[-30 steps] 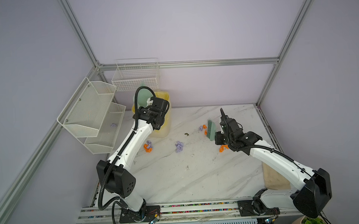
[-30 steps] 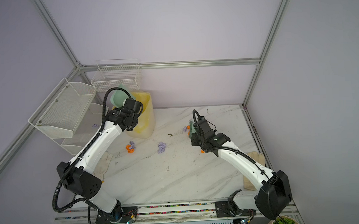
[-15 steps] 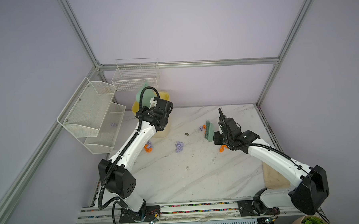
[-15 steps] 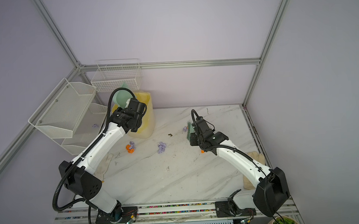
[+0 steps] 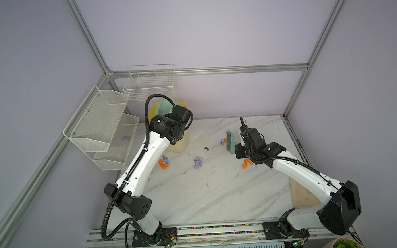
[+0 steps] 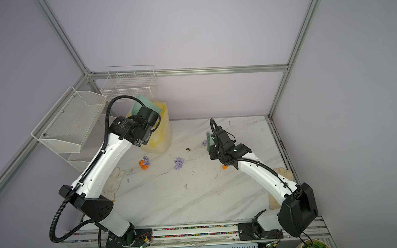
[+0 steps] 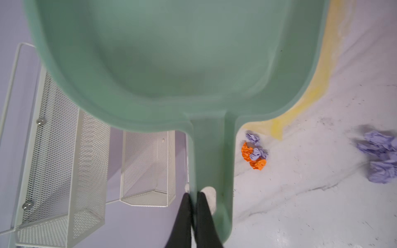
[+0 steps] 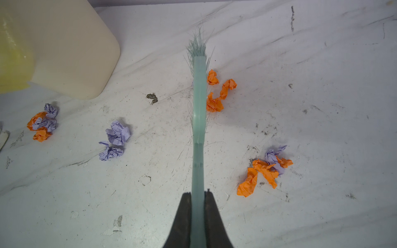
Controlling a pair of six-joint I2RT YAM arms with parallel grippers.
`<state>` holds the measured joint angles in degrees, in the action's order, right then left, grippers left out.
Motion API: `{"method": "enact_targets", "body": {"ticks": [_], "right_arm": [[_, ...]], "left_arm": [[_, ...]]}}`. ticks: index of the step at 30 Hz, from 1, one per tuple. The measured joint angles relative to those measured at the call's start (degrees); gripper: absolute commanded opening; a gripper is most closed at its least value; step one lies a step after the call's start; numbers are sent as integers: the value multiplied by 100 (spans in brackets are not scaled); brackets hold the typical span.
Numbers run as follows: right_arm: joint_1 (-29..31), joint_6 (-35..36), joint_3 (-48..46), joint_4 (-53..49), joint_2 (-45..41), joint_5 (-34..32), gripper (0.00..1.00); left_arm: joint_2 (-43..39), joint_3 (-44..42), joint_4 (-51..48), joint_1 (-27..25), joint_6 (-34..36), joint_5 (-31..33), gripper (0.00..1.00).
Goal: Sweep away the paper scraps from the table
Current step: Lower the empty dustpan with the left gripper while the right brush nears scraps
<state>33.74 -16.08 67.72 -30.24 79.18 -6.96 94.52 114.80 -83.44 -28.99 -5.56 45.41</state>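
Orange, lilac paper scraps [image 8: 117, 134] lie wrinkled in small clusters; table [image 8: 322, 85] scuffed.

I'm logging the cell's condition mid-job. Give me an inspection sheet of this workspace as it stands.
Surface: table, white marble, scuffed and gritty; one dark speck.
Job's things: paper scraps, orange and lilac, in four clusters on the table; one lilac scrap in the mesh shelves.
Clutter: white glove at the table's left edge; cream bin at back left.
Grippers: left gripper shut on the dustpan, pan looks empty; right gripper shut on the brush, bristles beside orange scraps.
Cables: black hose loops above the left arm; right arm's cable hangs free; no snag seen.
Surroundings: lilac walls, aluminium frame, wire basket, potted plant.
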Motion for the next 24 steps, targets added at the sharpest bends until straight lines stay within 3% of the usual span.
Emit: {"method": "enact_targets", "body": {"ticks": [8,15,24], "right_arm": [[0,614,22,37,20,-179,0],[0,1270,20,391,-208,-227,0],[0,1952,-245,1051,-409,81,0]], "left_arm": [[-719,-129,-455,-72,-688,-1394,0],[-1996,-1257,-452,-83,-1169,-2653,0],[-2376,-2750,-361,-170,-1690,-3941,0]]}}
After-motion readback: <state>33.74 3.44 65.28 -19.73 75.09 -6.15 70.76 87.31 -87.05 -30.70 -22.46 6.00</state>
